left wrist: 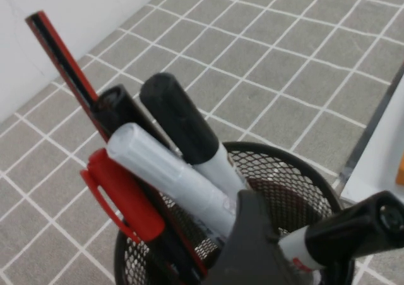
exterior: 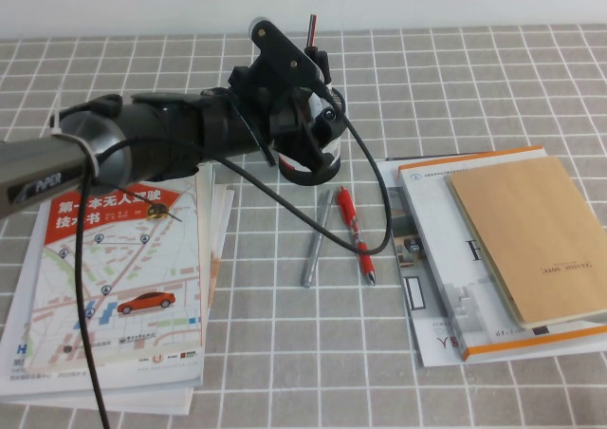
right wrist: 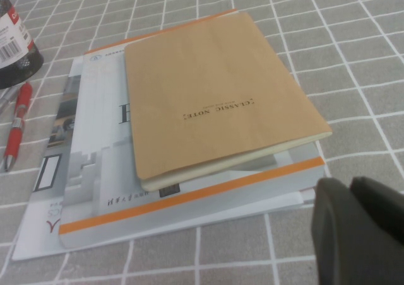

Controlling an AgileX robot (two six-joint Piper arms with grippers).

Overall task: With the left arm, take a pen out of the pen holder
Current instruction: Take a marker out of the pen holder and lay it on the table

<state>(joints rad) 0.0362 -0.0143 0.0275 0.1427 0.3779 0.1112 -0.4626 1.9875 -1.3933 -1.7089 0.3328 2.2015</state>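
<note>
Inventory of the table, dial read off the high view.

1. Pen holder (exterior: 311,171): black mesh cup, upright at 12 o'clock. Pens all still inside it. The left wrist view shows a red-and-black pencil (left wrist: 60,58) standing tallest, a black-capped marker (left wrist: 180,124), a pale grey marker (left wrist: 170,174) touching it, a red-capped pen (left wrist: 123,197) against the rim, and another black-capped marker (left wrist: 360,225) leaning across the mouth.

2. Left gripper (exterior: 305,127): directly over the holder, arm reaching in from 9 o'clock. Jaws stand apart and clamp nothing. One dark finger (left wrist: 249,247) dips at the cup's mouth, beside the grey marker.

3. Silver pen (exterior: 316,239): loose on the tiles near the middle, at 6 o'clock from the holder.

4. Red pen (exterior: 356,234): lying just beside the silver one, on its 3 o'clock side. The arm's black cable (exterior: 379,201) loops across it.

5. Map booklet (exterior: 114,287): pale cover with a red-orange banner, on a stack of papers at 8 o'clock, partly under the left arm.

6. Brown notebook (exterior: 531,239): flat on an orange-striped magazine (exterior: 432,287), at 3 to 4 o'clock.

7. Right gripper (right wrist: 353,228): out of the high view; I find it only in its own wrist view, above the tiles just off the magazine's orange-striped edge. Its fingers appear pressed together, holding nothing.
</note>
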